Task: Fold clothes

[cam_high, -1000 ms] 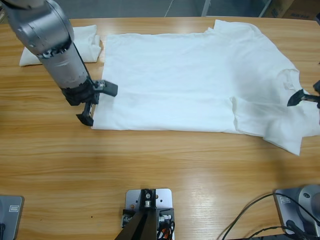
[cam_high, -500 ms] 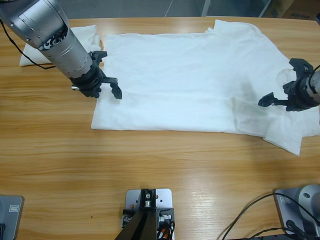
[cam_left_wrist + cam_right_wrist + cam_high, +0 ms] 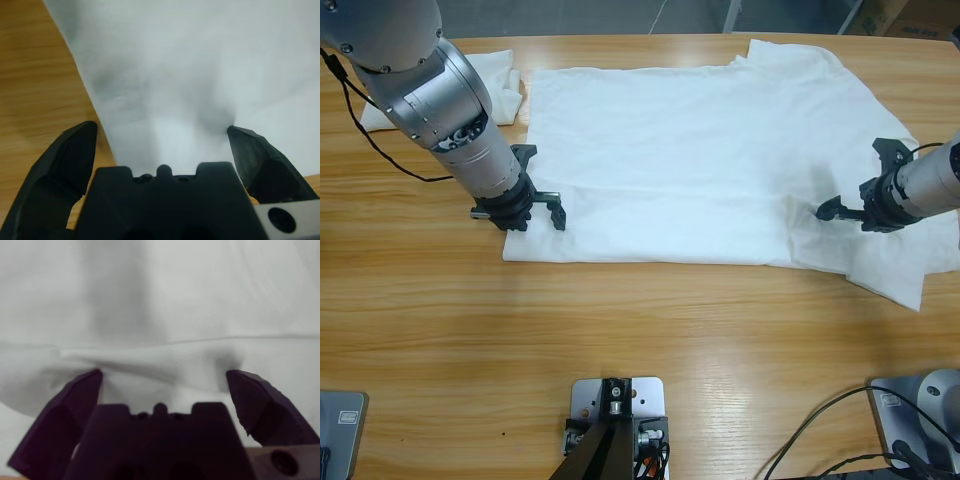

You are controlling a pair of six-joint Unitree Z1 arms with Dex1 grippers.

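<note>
White cotton, the T-shirt (image 3: 700, 160) lies spread flat on your wooden worktop (image 3: 620, 330). Your left gripper (image 3: 532, 205) stands released over its left hem corner; your right gripper (image 3: 855, 195) gapes above the folded sleeve. A second white garment (image 3: 500, 85) is partly hidden behind the left arm. No logo shows.

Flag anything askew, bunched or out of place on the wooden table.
The large white cotton T-shirt lies mostly flat, but its sleeve area near the right gripper is doubled over and creased. A second folded white garment sits at the far corner, partly behind the left arm. Nothing looks spilled or damaged.
</note>
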